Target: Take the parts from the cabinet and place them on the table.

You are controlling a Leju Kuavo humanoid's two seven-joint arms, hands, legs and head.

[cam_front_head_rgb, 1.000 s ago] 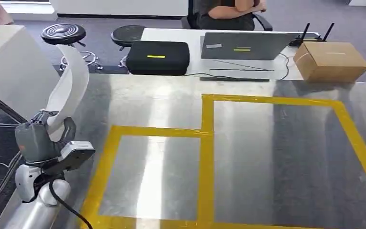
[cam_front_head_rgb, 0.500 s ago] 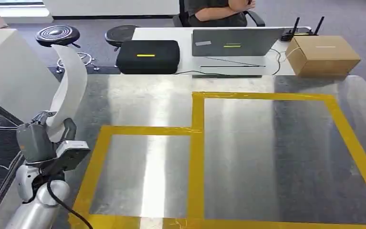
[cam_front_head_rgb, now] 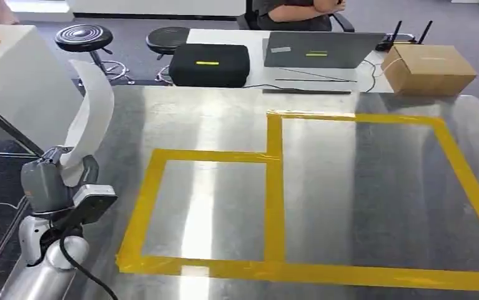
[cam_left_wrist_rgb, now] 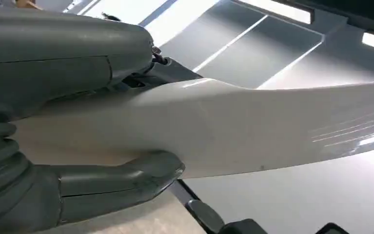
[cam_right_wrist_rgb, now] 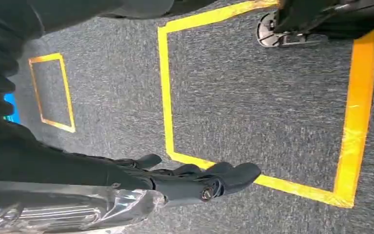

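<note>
Since 0.5 s ago the camera has shifted, so the table (cam_front_head_rgb: 361,206) sits farther right and higher in view. The left hand (cam_front_head_rgb: 52,181) grips the curved white part (cam_front_head_rgb: 90,119) upright at the table's near-left edge. The right hand (cam_right_wrist_rgb: 194,178) hangs loosely curled, holding nothing. The tall part could tip or catch the edge on set-down.

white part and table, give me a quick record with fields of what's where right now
left hand: grips the white curved part, held upright off the table's left edge
part: long, white, curved, glossy
right hand: hangs over grey carpet with yellow tape, holds nothing, fingers slightly apart
table: shiny metal, yellow tape rectangles, nothing inside them
behind table: black case, laptop, cardboard box, two stools
task status: part not yet placed
</note>
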